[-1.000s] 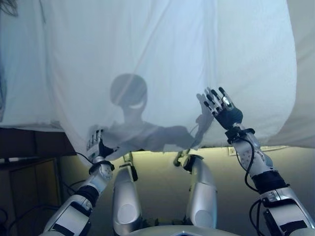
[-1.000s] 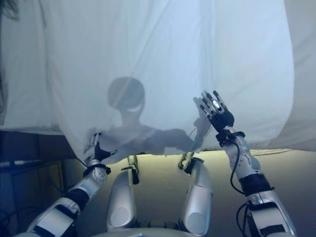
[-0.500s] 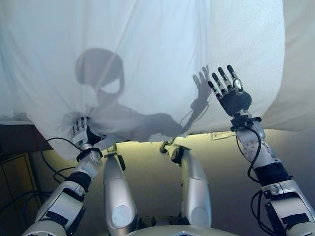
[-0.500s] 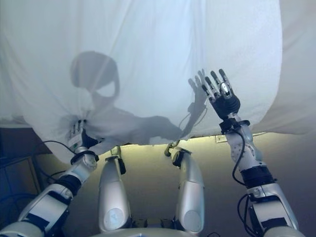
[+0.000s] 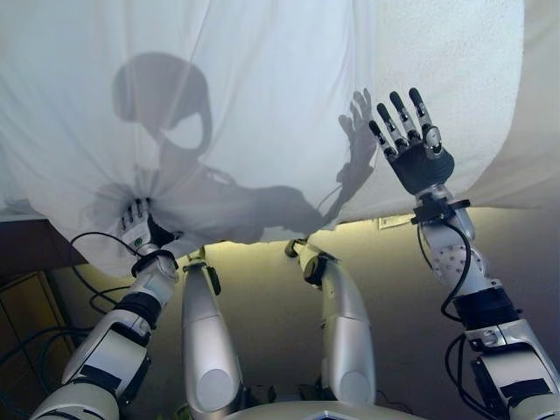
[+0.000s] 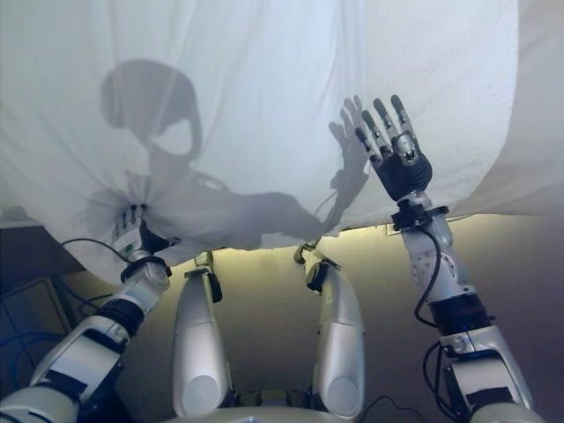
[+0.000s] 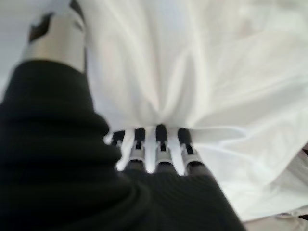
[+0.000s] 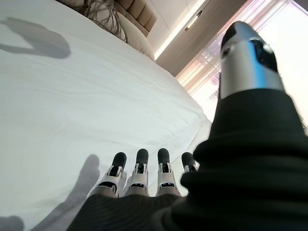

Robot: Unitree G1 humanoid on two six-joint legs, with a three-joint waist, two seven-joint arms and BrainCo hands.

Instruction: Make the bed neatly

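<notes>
A white sheet (image 5: 280, 96) covers the bed and fills the upper part of both eye views, its near edge hanging over the side. My left hand (image 5: 137, 225) is at the lower left of that edge, its fingers (image 7: 161, 144) straight and pressed into the cloth, which gathers in folds around them. My right hand (image 5: 413, 147) is raised at the right, just in front of the sheet's hanging edge, with fingers (image 8: 139, 166) straight and spread and nothing in it. Its shadow falls on the cloth beside it.
A padded headboard (image 8: 139, 14) stands at the far end of the bed, with a dark tangled thing (image 8: 103, 12) lying before it. Dark wooden furniture (image 5: 26, 297) stands at the lower left. A wall socket (image 5: 391, 221) shows below the sheet's edge.
The camera has shifted. My left hand stays open against the sheet, and more folds have gathered around it. My right hand has risen higher against the sheet, fingers still spread.
</notes>
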